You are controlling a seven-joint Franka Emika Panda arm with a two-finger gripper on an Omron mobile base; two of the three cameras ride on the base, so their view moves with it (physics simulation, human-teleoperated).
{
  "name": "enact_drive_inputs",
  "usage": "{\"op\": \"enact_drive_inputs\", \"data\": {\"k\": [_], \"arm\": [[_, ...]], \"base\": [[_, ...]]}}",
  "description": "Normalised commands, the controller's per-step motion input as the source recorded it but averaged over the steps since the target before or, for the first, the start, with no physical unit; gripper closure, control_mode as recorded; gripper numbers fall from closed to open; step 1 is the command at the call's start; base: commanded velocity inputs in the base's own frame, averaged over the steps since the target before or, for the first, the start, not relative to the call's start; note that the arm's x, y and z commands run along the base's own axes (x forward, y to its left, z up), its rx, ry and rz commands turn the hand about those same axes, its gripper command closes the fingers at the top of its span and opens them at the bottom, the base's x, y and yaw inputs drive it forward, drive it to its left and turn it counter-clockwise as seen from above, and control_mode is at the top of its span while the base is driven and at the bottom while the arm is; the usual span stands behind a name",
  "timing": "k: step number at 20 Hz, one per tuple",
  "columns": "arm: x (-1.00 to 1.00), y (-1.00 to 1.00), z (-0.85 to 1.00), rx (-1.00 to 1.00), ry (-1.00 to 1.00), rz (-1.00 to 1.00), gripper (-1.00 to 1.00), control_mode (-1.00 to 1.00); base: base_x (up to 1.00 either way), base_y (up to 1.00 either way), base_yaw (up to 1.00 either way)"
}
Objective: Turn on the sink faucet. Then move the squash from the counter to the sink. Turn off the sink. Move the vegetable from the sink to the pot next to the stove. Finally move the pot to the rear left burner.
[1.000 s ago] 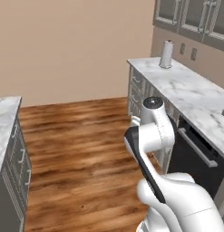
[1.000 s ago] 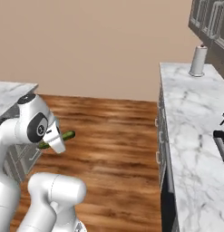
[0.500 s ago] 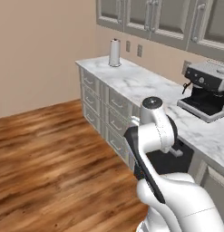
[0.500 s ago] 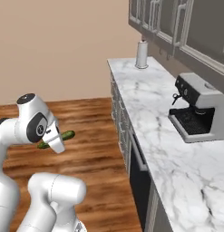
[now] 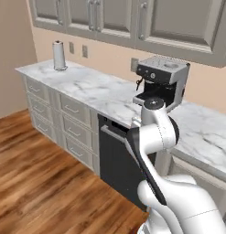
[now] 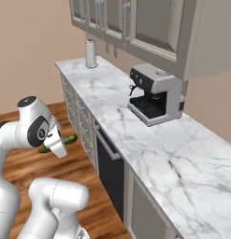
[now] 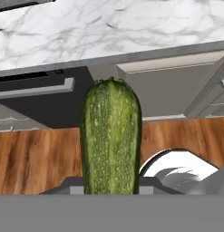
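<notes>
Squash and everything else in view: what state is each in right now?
squash: held in the end effector, off the counter, above the wood floor
end effector: shut on the squash
dishwasher door: closed
upper cabinet doors: closed
counter drawers: closed
coffee machine: upright on the counter
paper towel roll: upright

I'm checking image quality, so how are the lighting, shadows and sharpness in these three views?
Left base view: flat even light, soft-edged coffee machine. Right base view: no glare on the counter, squash small and blurry. Hand view: squash close and sharp, evenly lit.
</notes>
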Motion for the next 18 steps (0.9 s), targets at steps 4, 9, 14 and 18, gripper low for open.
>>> {"op": "enact_drive_inputs", "data": {"k": [4,9,14,18], "arm": [[0.0,0.0,0.0,0.0,0.0,0.0,1.0,1.0],[0.0,0.0,0.0,0.0,0.0,0.0,1.0,1.0],[0.0,0.0,0.0,0.0,0.0,0.0,1.0,1.0],[0.0,0.0,0.0,0.0,0.0,0.0,1.0,1.0]], "base": [[-0.06,-0.47,-0.45],[-0.04,-0.54,-0.43],[-0.08,-0.58,-0.39],[-0.42,-0.33,-0.34]]}}
